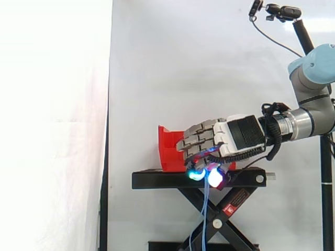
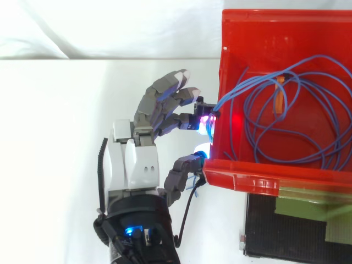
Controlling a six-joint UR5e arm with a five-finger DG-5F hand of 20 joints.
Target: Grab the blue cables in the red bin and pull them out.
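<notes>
The red bin [image 2: 242,180] stands on the black stand [image 1: 157,180], its open front facing the hand. Thin blue cables [image 2: 286,127] lie coiled inside it, and a bundle of strands runs over the front lip to the fingertips [image 2: 204,125]. My hand [image 2: 137,165] sits just outside that lip with fingers and thumb curled and pinching the strands. In the side view the hand [image 1: 230,136] hovers over the stand's front edge with its glowing pads [image 1: 198,175] pointing down. Blue cable ends [image 1: 203,219] hang below them past the stand.
An orange tie [image 2: 279,99] holds part of the coil inside the bin. The stand's scissor legs [image 1: 220,214] lie below the hand. A black pole with a camera [image 1: 306,31] rises at the right. A white curtain hangs behind.
</notes>
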